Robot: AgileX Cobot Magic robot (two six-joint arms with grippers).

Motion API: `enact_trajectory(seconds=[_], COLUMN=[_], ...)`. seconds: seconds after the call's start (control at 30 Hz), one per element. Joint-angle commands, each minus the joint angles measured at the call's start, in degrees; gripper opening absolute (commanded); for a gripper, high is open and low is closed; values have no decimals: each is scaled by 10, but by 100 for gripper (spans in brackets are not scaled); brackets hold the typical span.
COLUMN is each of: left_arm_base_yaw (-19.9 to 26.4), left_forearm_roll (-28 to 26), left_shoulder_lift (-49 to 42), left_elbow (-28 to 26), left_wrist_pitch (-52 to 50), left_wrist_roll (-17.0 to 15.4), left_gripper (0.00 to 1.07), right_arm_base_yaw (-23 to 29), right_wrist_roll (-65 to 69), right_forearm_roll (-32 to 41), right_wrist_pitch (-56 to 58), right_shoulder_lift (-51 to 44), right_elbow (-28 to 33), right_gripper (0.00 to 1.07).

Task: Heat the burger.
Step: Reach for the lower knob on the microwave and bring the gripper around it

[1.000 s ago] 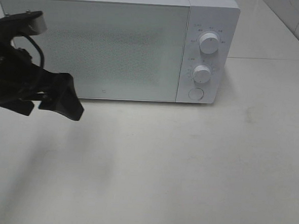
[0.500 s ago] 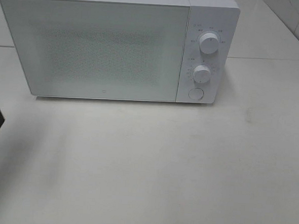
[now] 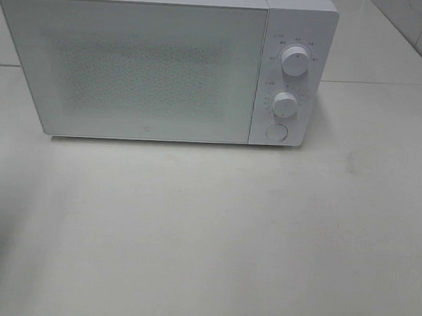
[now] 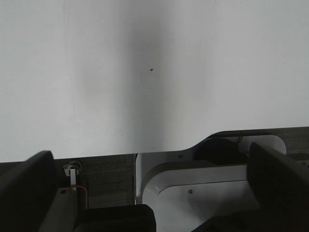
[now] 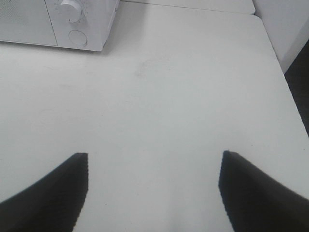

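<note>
The burger is out of view in every frame. A white microwave (image 3: 167, 62) stands at the back of the table with its door shut; its lower right corner (image 5: 91, 24) also shows in the right wrist view. Neither arm appears in the exterior view. My left gripper (image 4: 147, 152) is open over the table's edge, its dark fingers (image 4: 26, 188) wide apart with nothing between them. My right gripper (image 5: 153, 157) is open above bare table, well in front and to the right of the microwave, and holds nothing.
The microwave's panel carries two white knobs (image 3: 296, 61) (image 3: 285, 103) and a round button (image 3: 275, 132). The white tabletop (image 3: 214, 230) spreads in front. A white part of the robot base (image 4: 203, 193) lies below the table edge in the left wrist view.
The left arm has pulled away from the microwave's left side and left the exterior view to the left. The microwave has not moved.
</note>
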Motion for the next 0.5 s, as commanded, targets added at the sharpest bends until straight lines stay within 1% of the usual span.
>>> enact_trajectory(seconds=[0.03,0.1,0.17,0.2,0.27,0.3,0.33,0.37,0.4,0.43,0.5], left_arm_base_yaw=[1,1,1,1,1,1,1,1,1,1,1], left_forearm_roll=[1,1,1,1,1,1,1,1,1,1,1], left_shoulder_lift=[-72,-87,-138,-138,-191,-191,-231,-251,-251,-285,-300], left_elbow=[39,46,72,72,97,97,115,125,125,146,154], left_wrist_pitch=[4,4,4,4,-1,-1,-16,-26,-26,-41,-46], left_wrist_roll=[-14,-16,-15,-15,-15,-15,-15,-15,-15,-15,-15], left_gripper=[102,102,102,102,102,102,102,102,102,102,102], right_arm_base_yaw=[-2,-2,-2,-2,-2,-2,-2,-2,-2,-2,-2], right_wrist_roll=[3,3,3,3,3,3,3,3,3,3,3], right_forearm_roll=[1,1,1,1,1,1,1,1,1,1,1], right_wrist_pitch=[-2,-2,-2,-2,-2,-2,-2,-2,-2,-2,-2], right_shoulder_lift=[-15,-15,-15,-15,-15,-15,-15,-15,-15,-15,-15], right_elbow=[1,1,1,1,1,1,1,1,1,1,1], right_gripper=[74,74,74,74,74,74,74,74,74,74,74])
